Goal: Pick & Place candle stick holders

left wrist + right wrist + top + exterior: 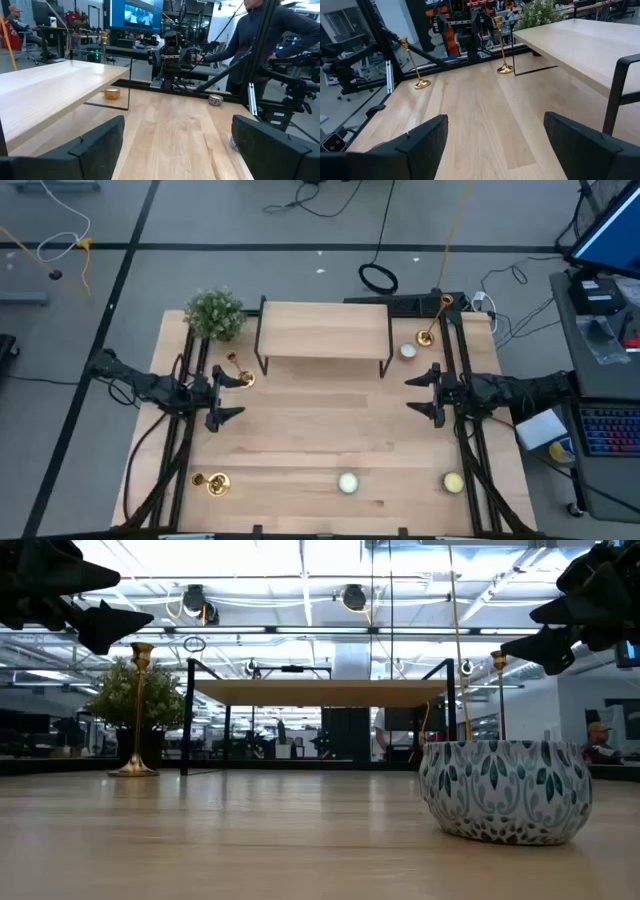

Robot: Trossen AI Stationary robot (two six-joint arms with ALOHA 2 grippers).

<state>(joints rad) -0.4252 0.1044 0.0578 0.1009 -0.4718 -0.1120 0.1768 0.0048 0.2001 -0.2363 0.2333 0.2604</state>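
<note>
Three brass candlesticks [238, 374] [212, 482] [430, 330] and three tealights [347, 482] are standing on the table [320, 440]; left gripper [232, 395] and right gripper [418, 393] are hovering spread, empty.

Overhead view straight down, low view level, wrist views facing across shared table [320, 440]

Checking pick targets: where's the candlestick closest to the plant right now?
In the high view, that candlestick stands upright on the table's left side, just below the green plant, off the left leg of the wooden shelf, right by the open left tool.
</note>
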